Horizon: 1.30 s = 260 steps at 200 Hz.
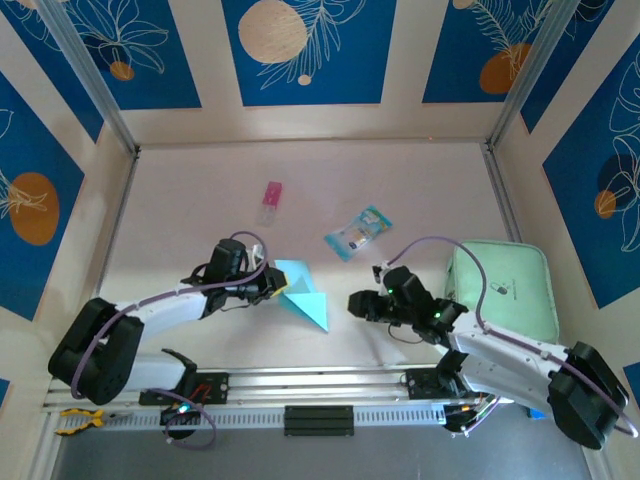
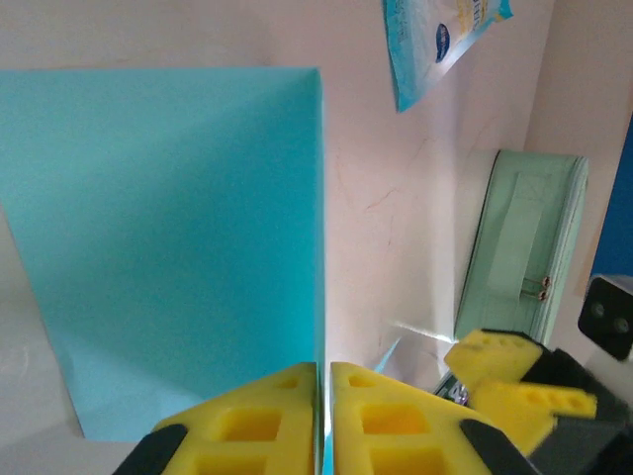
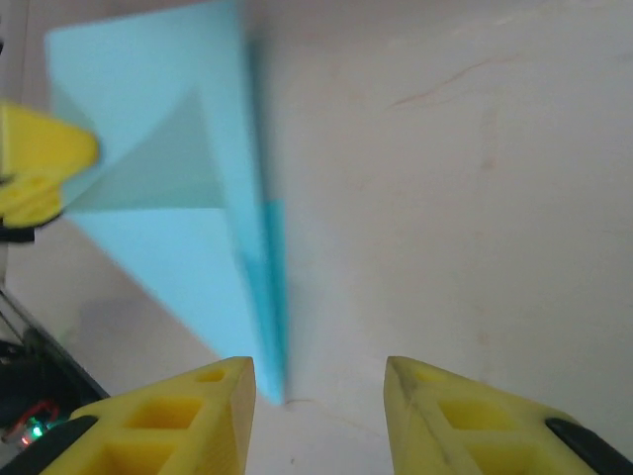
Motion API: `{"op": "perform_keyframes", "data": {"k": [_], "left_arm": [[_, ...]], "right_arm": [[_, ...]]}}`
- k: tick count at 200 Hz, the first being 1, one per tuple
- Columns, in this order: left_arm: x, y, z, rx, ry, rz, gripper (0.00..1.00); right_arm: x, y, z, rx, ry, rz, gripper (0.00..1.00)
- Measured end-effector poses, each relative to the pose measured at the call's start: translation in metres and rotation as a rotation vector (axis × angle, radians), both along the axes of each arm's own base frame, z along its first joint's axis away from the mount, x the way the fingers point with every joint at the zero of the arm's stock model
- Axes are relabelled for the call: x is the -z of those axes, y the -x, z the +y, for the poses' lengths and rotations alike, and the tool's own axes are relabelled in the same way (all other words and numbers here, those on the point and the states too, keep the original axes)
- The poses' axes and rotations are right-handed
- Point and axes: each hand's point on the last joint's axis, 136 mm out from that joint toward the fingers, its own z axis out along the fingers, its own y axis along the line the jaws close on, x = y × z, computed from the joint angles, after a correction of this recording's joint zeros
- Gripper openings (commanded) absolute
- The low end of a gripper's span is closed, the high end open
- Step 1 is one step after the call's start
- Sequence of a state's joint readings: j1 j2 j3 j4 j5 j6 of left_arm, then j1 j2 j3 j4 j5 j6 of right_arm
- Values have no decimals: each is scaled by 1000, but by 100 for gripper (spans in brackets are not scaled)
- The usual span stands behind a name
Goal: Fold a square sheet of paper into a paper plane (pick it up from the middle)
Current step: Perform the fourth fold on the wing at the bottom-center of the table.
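Pale tabletop (image 1: 420, 175) holds folded sheet (image 1: 305, 297), edge pinched in left claw (image 2: 323, 401).

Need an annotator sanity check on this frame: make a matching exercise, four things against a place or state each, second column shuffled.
Things:
1. left gripper
2. right gripper
3. printed packet
4. rounded case

Places or states:
A. lies flat, farther back than the light-blue paper
B. open, nothing between the fingers
C. pale mint green, lying far to the right
D. shut on the light-blue paper's edge

Pairs: 1-D, 2-B, 3-A, 4-C
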State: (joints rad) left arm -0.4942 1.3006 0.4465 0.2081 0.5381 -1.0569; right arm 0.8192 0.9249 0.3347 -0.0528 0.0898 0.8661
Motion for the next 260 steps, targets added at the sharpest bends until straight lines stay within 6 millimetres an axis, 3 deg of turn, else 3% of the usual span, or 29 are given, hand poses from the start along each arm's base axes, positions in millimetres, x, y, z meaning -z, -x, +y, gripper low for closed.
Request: {"op": "perform_keyframes", "data": {"k": [51, 79, 150, 260], "left_arm": [[11, 3, -2, 23, -18, 34, 28], [4, -3, -7, 40, -9, 17, 28], [-3, -6, -10, 54, -4, 2, 14], [1, -3, -8, 54, -14, 22, 8]], "right_arm": [[0, 18, 69, -295, 241, -237, 42], [11, 17, 91, -366, 355, -332, 44], [32, 11, 101, -429, 557, -469, 45], [42, 6, 97, -409, 667, -506, 30]]}}
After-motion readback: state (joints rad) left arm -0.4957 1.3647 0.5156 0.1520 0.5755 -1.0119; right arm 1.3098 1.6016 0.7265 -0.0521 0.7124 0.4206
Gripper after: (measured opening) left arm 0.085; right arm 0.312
